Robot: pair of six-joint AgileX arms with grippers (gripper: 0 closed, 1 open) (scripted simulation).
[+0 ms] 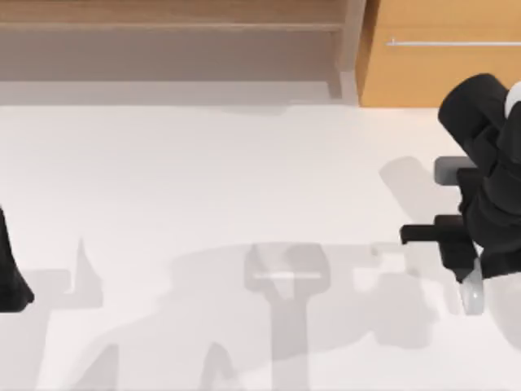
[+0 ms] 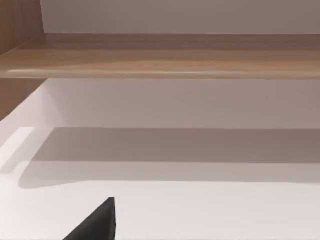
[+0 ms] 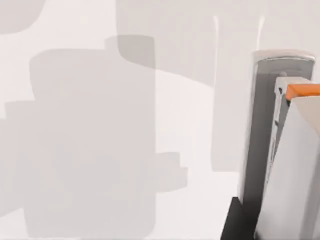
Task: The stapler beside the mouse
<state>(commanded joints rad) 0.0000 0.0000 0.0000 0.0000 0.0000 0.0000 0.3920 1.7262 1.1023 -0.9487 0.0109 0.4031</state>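
Holding the stapler (image 3: 280,150) in our right gripper (image 1: 456,244), we cannot tell the grip, so it may slip.

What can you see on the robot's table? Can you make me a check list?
Surface: white table, bare but for shadows.
Job's things: grey stapler with an orange part, at the table's right, under the right arm.
Clutter: nothing seen.
Grippers: right hand over the stapler; left arm parked at the table's left edge.
Cables: nothing seen.
Surroundings: wooden shelf and cabinet behind the table.
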